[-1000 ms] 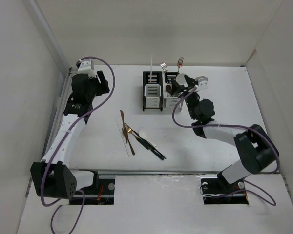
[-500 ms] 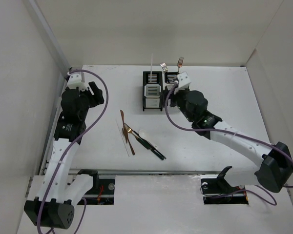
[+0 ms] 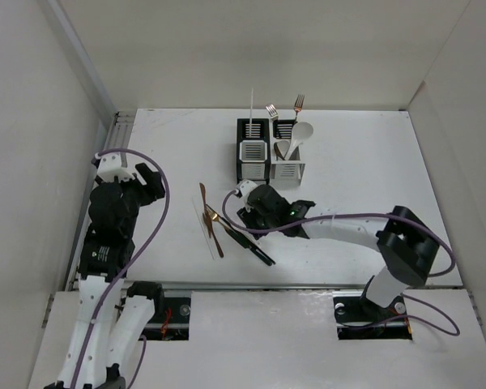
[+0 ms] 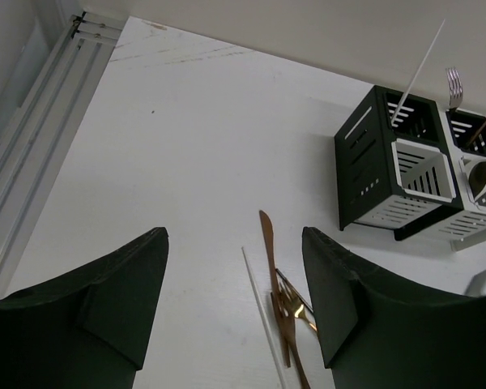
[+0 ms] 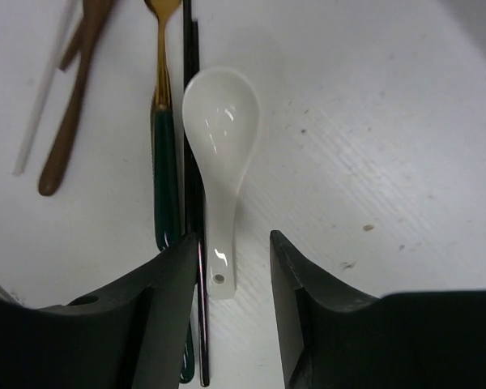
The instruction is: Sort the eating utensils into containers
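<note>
Cutlery lies loose mid-surface (image 3: 373,186): a white ceramic soup spoon (image 5: 220,121), and at its 9 o'clock in the right wrist view thin black chopsticks (image 5: 187,32), a gold fork with a dark green handle (image 5: 166,178), a brown spoon (image 5: 66,130) and a thin white chopstick (image 5: 44,89). The right hand (image 5: 233,243) is open, its fingers either side of the soup spoon's handle. The left hand (image 4: 233,239) is open and empty, at 9 o'clock of the pile. At 12 o'clock stand the joined black-bodied caddy (image 3: 252,151), holding a tall white stick (image 3: 252,105), and the silver-grey perforated caddy (image 3: 287,172), holding two forks and a second white spoon (image 3: 301,134)
</note>
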You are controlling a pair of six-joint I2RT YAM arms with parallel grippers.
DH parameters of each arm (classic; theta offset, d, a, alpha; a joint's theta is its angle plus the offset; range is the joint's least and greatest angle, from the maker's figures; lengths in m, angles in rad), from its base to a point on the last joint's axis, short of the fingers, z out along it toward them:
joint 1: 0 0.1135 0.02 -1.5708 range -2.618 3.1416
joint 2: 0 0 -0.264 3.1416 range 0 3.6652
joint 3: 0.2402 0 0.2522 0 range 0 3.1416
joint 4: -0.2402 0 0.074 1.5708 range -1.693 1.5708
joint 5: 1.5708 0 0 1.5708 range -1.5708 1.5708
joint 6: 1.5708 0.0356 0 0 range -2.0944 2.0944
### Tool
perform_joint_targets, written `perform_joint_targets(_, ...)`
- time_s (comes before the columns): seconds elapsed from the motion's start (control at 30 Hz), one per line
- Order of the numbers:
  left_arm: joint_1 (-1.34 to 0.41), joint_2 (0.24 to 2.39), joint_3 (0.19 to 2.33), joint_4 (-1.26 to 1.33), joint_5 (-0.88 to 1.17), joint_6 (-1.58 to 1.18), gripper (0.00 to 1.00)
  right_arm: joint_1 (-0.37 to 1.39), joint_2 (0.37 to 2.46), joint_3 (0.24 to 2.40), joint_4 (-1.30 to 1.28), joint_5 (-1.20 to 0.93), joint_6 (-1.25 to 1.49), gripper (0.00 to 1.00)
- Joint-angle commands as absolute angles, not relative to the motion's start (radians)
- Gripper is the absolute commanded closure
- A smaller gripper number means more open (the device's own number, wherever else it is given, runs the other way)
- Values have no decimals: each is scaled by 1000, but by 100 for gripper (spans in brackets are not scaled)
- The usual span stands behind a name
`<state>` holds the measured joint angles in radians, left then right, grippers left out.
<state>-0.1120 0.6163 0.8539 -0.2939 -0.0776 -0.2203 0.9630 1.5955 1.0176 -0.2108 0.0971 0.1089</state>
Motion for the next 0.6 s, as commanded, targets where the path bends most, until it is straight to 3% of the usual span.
perform_joint_targets(0.0,-115,557,839,-324,-107,-232,36,977,1655,1062,-245,42,143,54)
perform_joint_targets(0.57,-115,581,808,-296,-118,-232,35,986,1813,1063,-199,77,186,61)
